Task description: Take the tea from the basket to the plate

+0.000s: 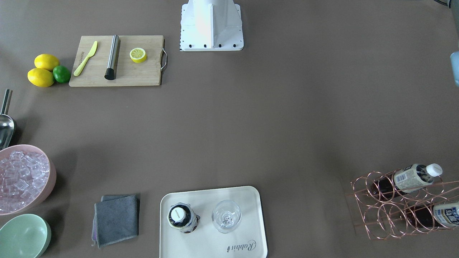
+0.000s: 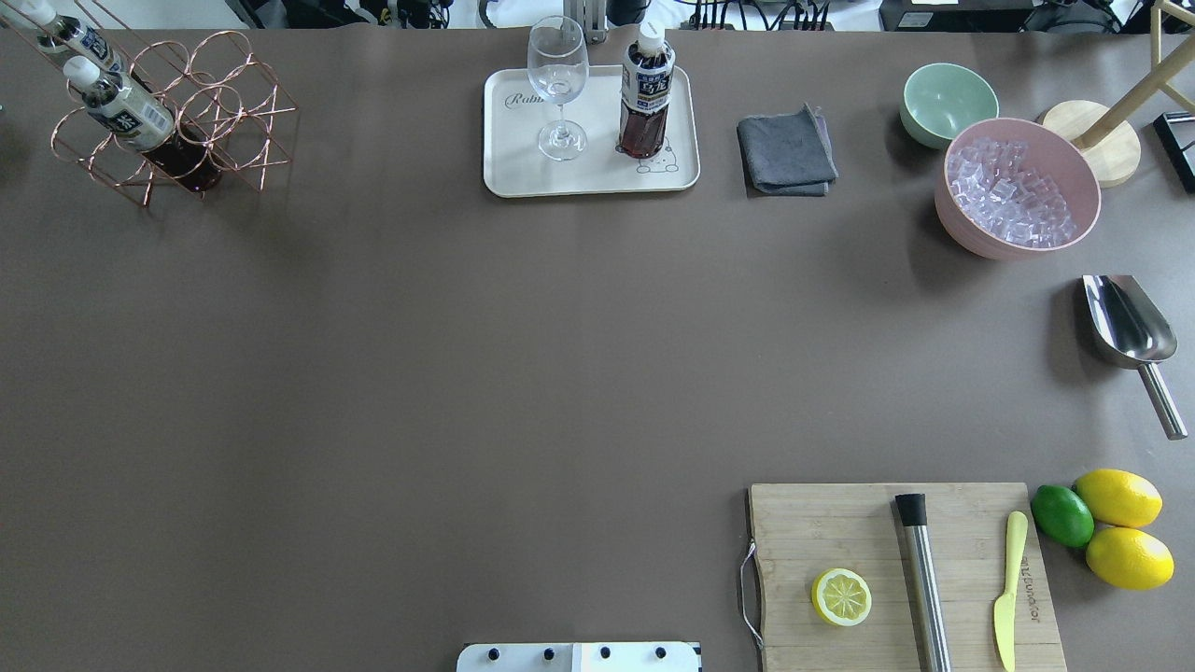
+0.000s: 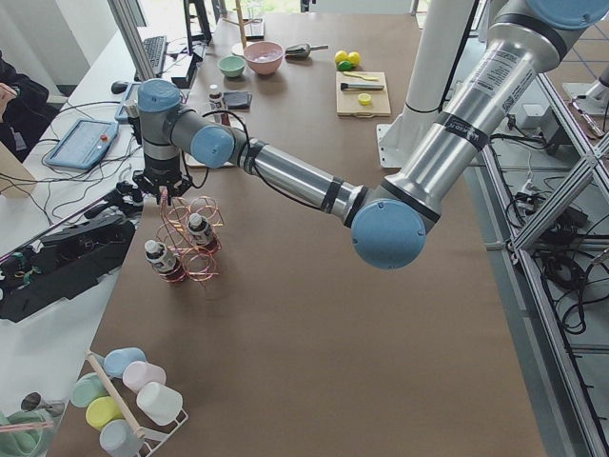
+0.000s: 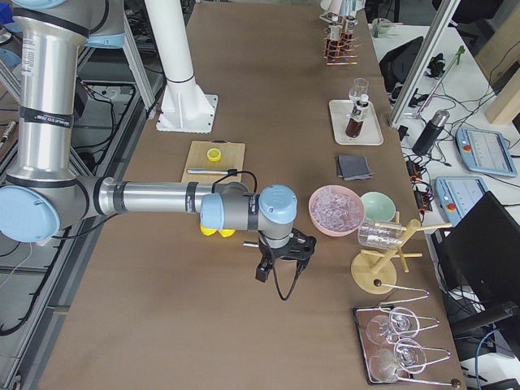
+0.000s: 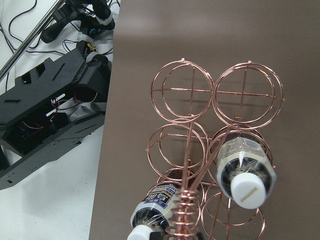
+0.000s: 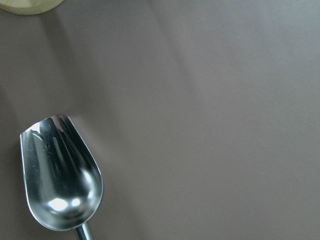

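So the tea (image 1: 412,177) is sitting in the basket (image 1: 394,206), slid into one of the ring cells with its white cap poking out. A blue-label bottle (image 1: 446,214) is in another cell beside it. The basket's at the far left corner of the worktop (image 2: 467,373). The plate (image 2: 504,173) is far middle, well apart, with a wine glass (image 2: 558,84) and a second bottle (image 2: 646,93) standing on it. The left claw (image 3: 164,193) hangs right over the basket and the right claw (image 4: 280,258) is over a metal scoop (image 6: 60,172). The left one is nearly closed and the right one is wide open.
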Available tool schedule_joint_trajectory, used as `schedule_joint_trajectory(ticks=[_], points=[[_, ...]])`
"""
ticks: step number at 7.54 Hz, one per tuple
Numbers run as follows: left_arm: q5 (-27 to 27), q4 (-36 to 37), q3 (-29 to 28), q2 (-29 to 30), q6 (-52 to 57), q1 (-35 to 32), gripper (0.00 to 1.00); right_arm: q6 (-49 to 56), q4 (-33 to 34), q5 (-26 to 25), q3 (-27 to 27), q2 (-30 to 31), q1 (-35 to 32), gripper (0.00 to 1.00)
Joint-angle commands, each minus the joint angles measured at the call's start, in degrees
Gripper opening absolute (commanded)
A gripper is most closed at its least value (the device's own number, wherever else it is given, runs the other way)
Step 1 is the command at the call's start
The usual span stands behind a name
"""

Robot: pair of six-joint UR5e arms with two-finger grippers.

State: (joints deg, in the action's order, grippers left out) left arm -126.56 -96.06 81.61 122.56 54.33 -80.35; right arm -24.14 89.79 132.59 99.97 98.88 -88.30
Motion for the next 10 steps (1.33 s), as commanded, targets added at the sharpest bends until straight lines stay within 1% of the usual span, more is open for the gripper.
schedule_joint_trajectory(ticks=[1,2,3,4,5,6,7,8,9,10], points=[[0.00,-0.09,0.31,-0.04,-0.01,0.11,0.80,-0.20,18.67,-3.74,2.69,-7.61,4.89,1.00],[-0.09,-0.18,0.39,-0.47,-0.45,0.11,0.98,-0.21,21.71,-3.48,2.59,-9.30,5.32,1.00],[-0.09,-0.18,0.48,-0.48,-0.71,0.11,0.98,1.01,20.18,-3.48,2.51,-8.62,5.33,1.00],[-0.09,-0.18,0.48,-0.56,-0.72,0.11,0.98,6.59,17.29,-3.39,2.24,-8.53,5.33,1.00],[-0.18,-0.18,0.57,-0.57,-0.80,0.02,0.98,12.04,16.83,-3.39,1.63,-6.79,5.33,1.00],[-0.18,-0.18,0.57,-0.65,-0.80,0.02,0.98,20.71,11.86,-3.22,-1.07,-5.99,4.46,1.00],[-0.35,-0.18,0.57,-0.65,-0.80,-0.24,0.98,25.15,8.07,-2.26,-3.88,-5.80,2.71,1.00],[-0.61,-0.18,0.57,-0.74,-1.59,-0.85,0.98,27.63,6.73,-1.03,-5.04,-5.45,1.73,1.00],[-0.79,-0.18,1.18,-1.35,-6.21,-2.43,0.98,28.27,6.11,-1.89,-3.40,-5.02,-0.02,1.00],[-3.06,-0.18,3.54,-4.40,-11.82,-3.57,0.98,27.84,6.19,-2.07,-3.21,-4.92,-0.03,1.00]])
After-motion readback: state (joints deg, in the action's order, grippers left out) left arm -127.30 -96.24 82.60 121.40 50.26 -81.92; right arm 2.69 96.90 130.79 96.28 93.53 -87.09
